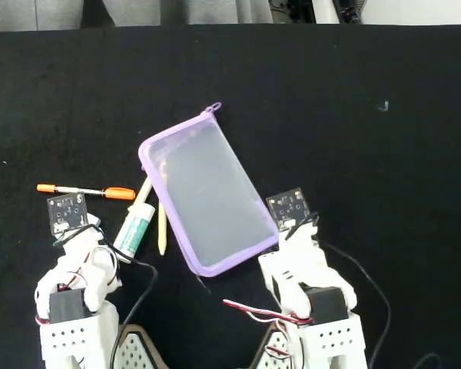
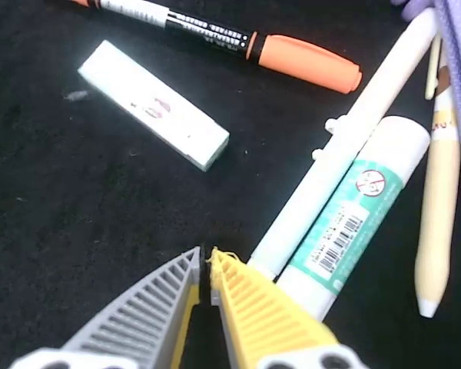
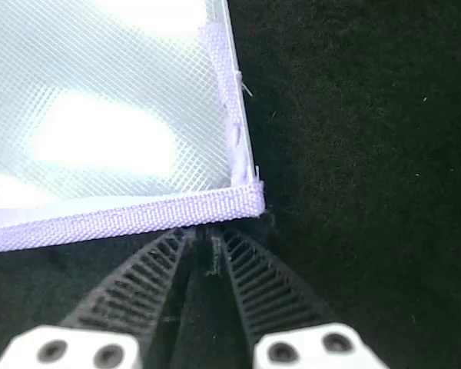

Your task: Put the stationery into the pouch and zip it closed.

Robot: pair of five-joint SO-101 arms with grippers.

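A translucent pouch (image 1: 207, 196) with purple trim lies slanted at the table's centre, its zip pull (image 1: 213, 108) at the far corner. Left of it lie an orange marker (image 1: 84, 191), a glue stick (image 1: 134, 231), a white pen (image 2: 346, 146) and a cream pen (image 1: 162, 231). A white eraser (image 2: 154, 104) sits near the marker (image 2: 238, 42). My left gripper (image 2: 206, 265) is shut and empty, just short of the white pen and the glue stick (image 2: 353, 215). My right gripper (image 3: 207, 240) is shut, with its tips at the pouch's near corner hem (image 3: 138, 219).
The table is covered in black cloth (image 1: 369, 154), with wide bare room to the right of and beyond the pouch. Both arm bases (image 1: 69, 330) stand at the near edge, with loose cables (image 1: 246, 311) between them.
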